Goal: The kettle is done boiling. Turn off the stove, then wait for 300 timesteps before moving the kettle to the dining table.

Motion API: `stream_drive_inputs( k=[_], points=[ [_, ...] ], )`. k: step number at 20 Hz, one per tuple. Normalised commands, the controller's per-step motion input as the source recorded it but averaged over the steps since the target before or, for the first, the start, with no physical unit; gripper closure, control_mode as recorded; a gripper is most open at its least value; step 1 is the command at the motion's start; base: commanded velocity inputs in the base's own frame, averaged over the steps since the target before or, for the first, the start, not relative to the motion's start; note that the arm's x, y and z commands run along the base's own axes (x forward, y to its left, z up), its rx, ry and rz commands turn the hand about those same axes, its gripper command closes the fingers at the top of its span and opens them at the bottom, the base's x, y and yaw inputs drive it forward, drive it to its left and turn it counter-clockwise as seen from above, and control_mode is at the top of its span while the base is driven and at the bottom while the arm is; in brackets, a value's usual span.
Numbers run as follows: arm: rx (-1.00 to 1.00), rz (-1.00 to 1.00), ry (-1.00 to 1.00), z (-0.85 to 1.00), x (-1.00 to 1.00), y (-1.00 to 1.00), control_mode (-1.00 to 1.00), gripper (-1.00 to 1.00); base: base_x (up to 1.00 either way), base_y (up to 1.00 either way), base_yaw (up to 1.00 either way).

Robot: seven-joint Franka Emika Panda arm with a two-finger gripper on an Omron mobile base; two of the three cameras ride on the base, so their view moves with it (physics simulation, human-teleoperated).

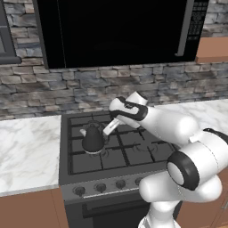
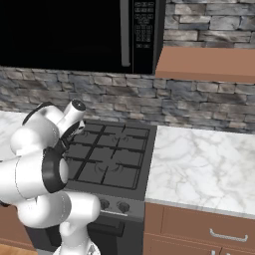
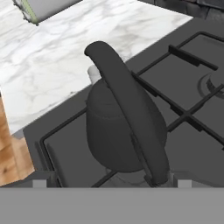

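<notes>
now the gripper (image 1: 106,130) is tilted just to the right of the kettle (image 1: 93,139), fingers spread wide, nothing in them, w/ the arm reaching over the stove (image 1: 133,151) from the front right. kettle sits on the front left burner of the stove, upright, pale spout aimed toward the marble counter (image 1: 26,151) left of the stove. from the hand cam the arched handle (image 3: 131,118) runs slantwise from upper left to lower right of the view w/ the kettle body (image 3: 107,140) below it, so the line-up isn't quite straight. judging by that, the step in hand is the pick-up: turning off and waiting seem to be behind us, tho i can't read the knob (image 1: 79,191) positions at the stove's front edge, too small. to do it well imo: ease in from the side so one finger goes each side of the handle near its top, close across the thin part not along it, and don't squeeze till the handle is fully between the pads. handle is thin and smooth looking, so it could pivot in the grip and the kettle may swing; lift slow, clear the grates (image 1: 133,142) before any sideways move. watch the spout side, weight is prob uneven. dining table isn't where i can place it from the stove, so the base likely has to drive after the lift. writing: microwave (image 2: 74,30) above the stove has a button panel (image 2: 143,22) w/ tiny marks, not readable; no brands or labels on kettle or stove.
</notes>
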Motion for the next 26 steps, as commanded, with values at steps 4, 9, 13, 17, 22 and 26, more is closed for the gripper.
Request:
stream_drive_inputs(
  k=[4,9,13,17,22,26],
  points=[
    [0.00,0.00,0.00,-0.10,0.11,0.03,-1.00,-1.00,0.00,0.00,0.00],
    [0.00,0.00,0.00,-0.11,0.09,0.05,-1.00,-1.00,0.00,0.00,0.00],
    [0.00,0.00,0.00,-0.11,0.08,0.05,-1.00,-1.00,0.00,0.00,0.00],
    [0.00,0.00,0.00,-0.11,0.09,0.05,-1.00,-1.00,0.00,0.00,0.00],
    [0.00,0.00,0.00,-0.10,0.08,0.05,-1.00,-1.00,0.00,0.00,0.00],
    [0.00,0.00,0.00,-0.10,0.09,0.04,-1.00,-1.00,0.00,0.00,0.00]
  ],
)
